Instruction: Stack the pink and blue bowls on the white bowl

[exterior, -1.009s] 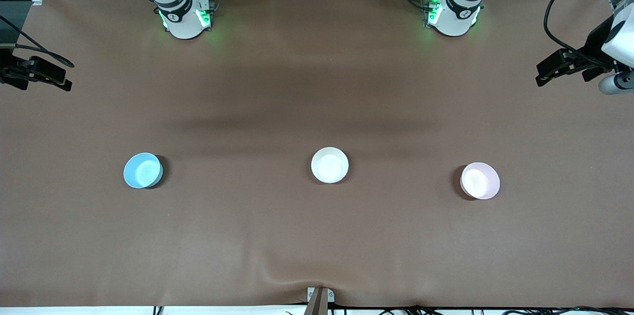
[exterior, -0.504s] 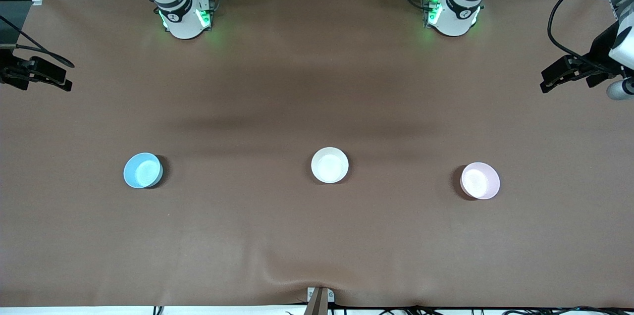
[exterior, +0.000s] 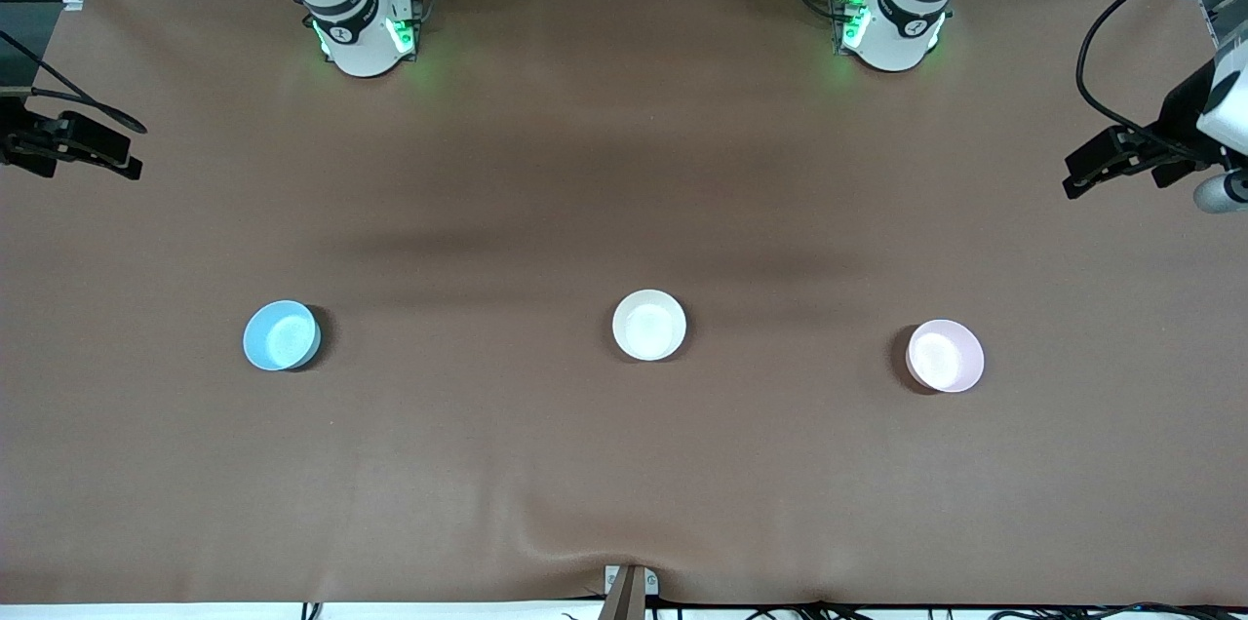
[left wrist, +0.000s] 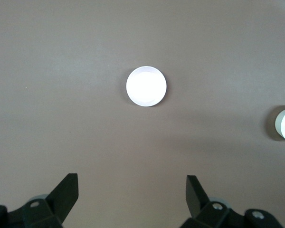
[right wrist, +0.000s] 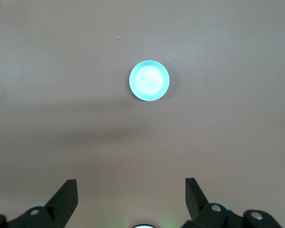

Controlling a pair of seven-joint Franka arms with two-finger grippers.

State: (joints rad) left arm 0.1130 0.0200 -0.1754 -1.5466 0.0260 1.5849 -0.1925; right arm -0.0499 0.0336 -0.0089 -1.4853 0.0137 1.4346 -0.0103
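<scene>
Three bowls sit in a row, well apart: white bowl (exterior: 649, 325) mid-table, blue bowl (exterior: 281, 335) toward the right arm's end, pink bowl (exterior: 944, 356) toward the left arm's end. They look light, stiff and smooth, prob. slippery; the rim wall seems the best hold. The brown table cover (exterior: 624, 464) has a wrinkle at its near edge, w/ plenty of room around each bowl. Left gripper (left wrist: 132, 198) is high above the pink bowl, fingers apart; right gripper (right wrist: 131, 199) is high above the blue bowl, fingers apart.

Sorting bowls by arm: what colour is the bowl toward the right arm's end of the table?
Light blue bowl, clearest in the right wrist view.
</scene>
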